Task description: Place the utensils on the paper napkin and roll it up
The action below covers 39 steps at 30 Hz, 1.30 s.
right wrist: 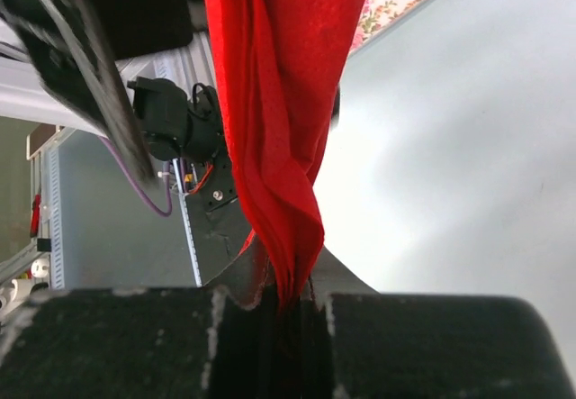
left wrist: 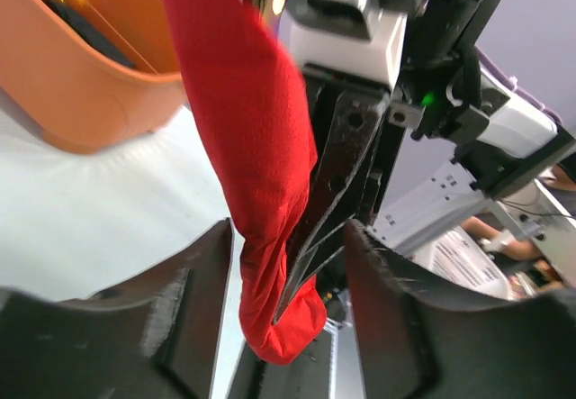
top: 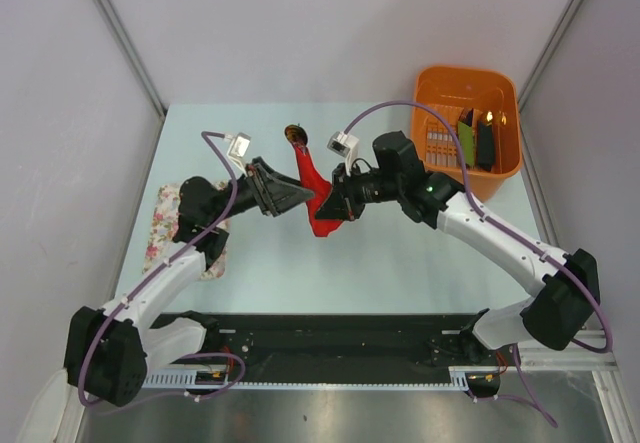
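Table (top: 400, 263): orange basket (top: 445, 88) at 2 o'clock. At its centre, the paper napkin (top: 320, 218) wraps the utensils (top: 294, 133), 1 spoon end poking toward 11 o'clock. The right gripper (right wrist: 286, 295) pinches the roll's lower end, likely to stop it unrolling. The left gripper (left wrist: 288, 255) stands apart around it, gripping nothing.

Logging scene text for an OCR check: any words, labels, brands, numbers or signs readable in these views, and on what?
No text can be read in any view.
On the printed sheet in the background of the left wrist view: lines of print, too blurred to read.
On the orange basket: no legible label, too small to tell.
On the red paper napkin: plain, no print.
On the floral cloth: pattern only.
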Each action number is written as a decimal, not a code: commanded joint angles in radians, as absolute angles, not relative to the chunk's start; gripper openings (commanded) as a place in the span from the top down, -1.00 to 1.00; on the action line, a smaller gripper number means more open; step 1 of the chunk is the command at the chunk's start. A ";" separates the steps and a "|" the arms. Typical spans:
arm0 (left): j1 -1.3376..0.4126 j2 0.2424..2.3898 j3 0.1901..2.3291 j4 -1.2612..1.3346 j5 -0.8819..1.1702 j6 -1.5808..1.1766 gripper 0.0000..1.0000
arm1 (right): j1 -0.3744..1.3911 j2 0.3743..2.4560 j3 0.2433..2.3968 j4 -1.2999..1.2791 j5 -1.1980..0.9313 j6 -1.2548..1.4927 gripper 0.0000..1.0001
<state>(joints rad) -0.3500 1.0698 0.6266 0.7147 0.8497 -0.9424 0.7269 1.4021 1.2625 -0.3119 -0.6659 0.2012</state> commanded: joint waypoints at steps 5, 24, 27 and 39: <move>-0.281 1.057 0.710 0.759 0.856 -0.911 -0.31 | 0.738 1.374 1.285 -0.267 -0.673 0.163 1.00; -0.348 1.104 0.818 0.460 0.726 -0.801 -0.08 | 0.798 1.393 1.335 -0.296 -0.581 0.166 1.00; -0.348 1.111 0.808 0.456 0.719 -0.804 0.22 | 0.796 1.396 1.338 -0.295 -0.592 0.167 1.00; -0.333 1.141 0.756 0.692 0.854 -0.968 1.00 | 0.747 1.385 1.299 -0.227 -0.739 0.248 1.00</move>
<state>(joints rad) -0.3420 1.1198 0.7723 0.5903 0.8234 -0.9012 0.7666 1.4078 1.2778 -0.3515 -0.6636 0.2016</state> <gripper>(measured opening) 0.060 0.066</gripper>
